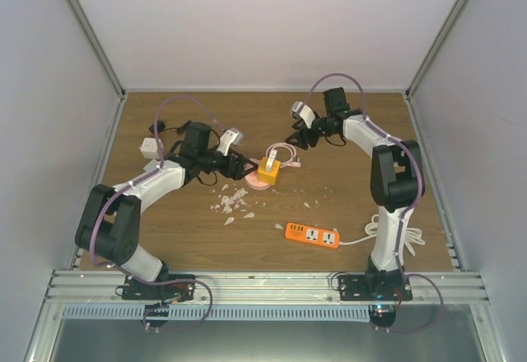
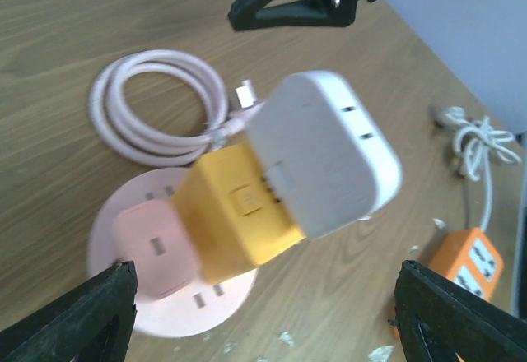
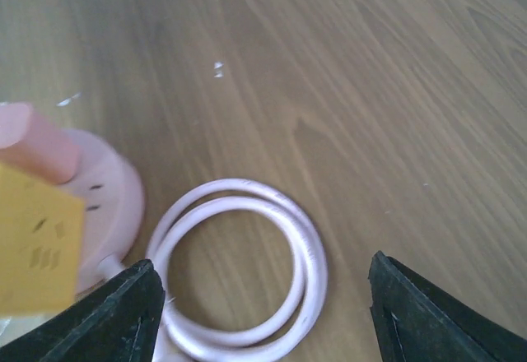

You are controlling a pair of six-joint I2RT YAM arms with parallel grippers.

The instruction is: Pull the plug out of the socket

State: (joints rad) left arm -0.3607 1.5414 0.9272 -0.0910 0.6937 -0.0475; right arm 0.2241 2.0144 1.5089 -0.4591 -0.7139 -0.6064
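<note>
Both left end effector (image 2: 265, 267) and right end effector (image 3: 262, 262) gape; only left wrist shows white plug (image 2: 325, 152) clearly.

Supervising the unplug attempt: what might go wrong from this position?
The white plug sits on a yellow adapter on the round pink socket; pulling may lift the whole stack, since nothing pins the base. The open left hand straddles both, so it might grip the adapter instead.

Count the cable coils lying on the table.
2. A pink coil lies beside the pink socket, mid-table. A white bundle lies right of the orange strip, near the front. Others may be hidden.
</note>
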